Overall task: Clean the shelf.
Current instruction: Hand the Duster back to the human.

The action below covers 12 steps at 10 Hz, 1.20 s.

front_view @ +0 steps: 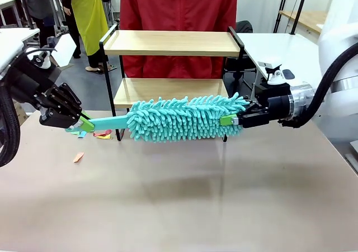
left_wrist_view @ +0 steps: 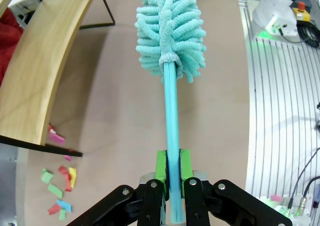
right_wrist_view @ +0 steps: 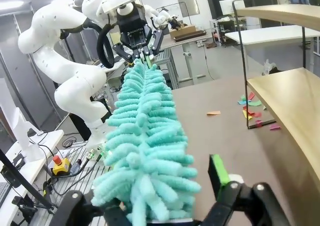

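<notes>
You have one shelf [front_view: 170,42] in front of you, standing at the far side of the brown worktop [front_view: 179,196] just ahead of a person in a red top [front_view: 179,6]. It has two light wooden boards in a thin black frame, and both boards look bare as far as the front view shows.

There is one teal duster [front_view: 184,118], fluffy at one end and with a flat teal handle [left_wrist_view: 171,136] at the other. It hangs level above the worktop, in front of the lower board, stretched between your two arms.

Your left end effector [front_view: 84,122] is closed on the handle end; in the left wrist view the green pads [left_wrist_view: 160,166] press against the handle from both sides. Your right end effector [front_view: 232,119] is at the fluffy tip of the duster. In the right wrist view one green pad [right_wrist_view: 218,169] stands just beside the fluff and the other finger is buried behind it, so the grip itself is hard to see; the end effector is closed, and it appears to be clamped on the duster head.

Small coloured paper scraps [left_wrist_view: 60,186] lie on the worktop near the left foot of the shelf, roughly ten in red, green, yellow and blue, too small to count exactly. One more orange scrap [front_view: 78,157] lies apart, nearer to you.
</notes>
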Tool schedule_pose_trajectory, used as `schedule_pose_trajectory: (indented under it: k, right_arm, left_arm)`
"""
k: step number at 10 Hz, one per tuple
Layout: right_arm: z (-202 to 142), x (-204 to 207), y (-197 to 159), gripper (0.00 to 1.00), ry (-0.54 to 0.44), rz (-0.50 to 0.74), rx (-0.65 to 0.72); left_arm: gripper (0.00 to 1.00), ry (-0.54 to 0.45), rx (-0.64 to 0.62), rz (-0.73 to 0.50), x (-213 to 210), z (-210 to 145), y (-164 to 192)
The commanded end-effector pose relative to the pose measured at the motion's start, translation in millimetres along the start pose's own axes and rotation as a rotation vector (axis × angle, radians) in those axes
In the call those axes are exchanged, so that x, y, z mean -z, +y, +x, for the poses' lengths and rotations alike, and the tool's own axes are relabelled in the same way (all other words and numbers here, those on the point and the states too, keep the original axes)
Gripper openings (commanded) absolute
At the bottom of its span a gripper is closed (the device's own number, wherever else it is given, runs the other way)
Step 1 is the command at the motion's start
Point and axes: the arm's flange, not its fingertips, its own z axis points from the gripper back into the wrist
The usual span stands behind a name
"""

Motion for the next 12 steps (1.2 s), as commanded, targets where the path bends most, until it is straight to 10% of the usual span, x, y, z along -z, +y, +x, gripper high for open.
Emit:
schedule_pose_trajectory:
  k: [1, 2, 3, 12]
  right_arm:
    - [-0.6, 7.8, -2.3, 0.00, -0.017, -0.001, -0.028]
    - [-0.6, 6.9, -2.9, 0.38, -0.028, 0.000, -0.031]
    - [-1.0, 6.3, -3.4, 0.00, -0.034, 0.004, -0.030]
    - [-4.3, 1.9, 0.3, 0.00, -0.031, 0.045, -0.027]
  left_arm:
    - [0.13, -0.007, -0.012, -0.001, -0.9, 1.3, -1.6]
    - [0.13, -0.007, -0.012, -0.001, -0.9, 1.3, -1.6]
    - [0.13, -0.007, -0.012, -0.001, -0.9, 1.3, -1.6]
    - [0.13, -0.007, -0.012, -0.001, -0.9, 1.3, -1.6]
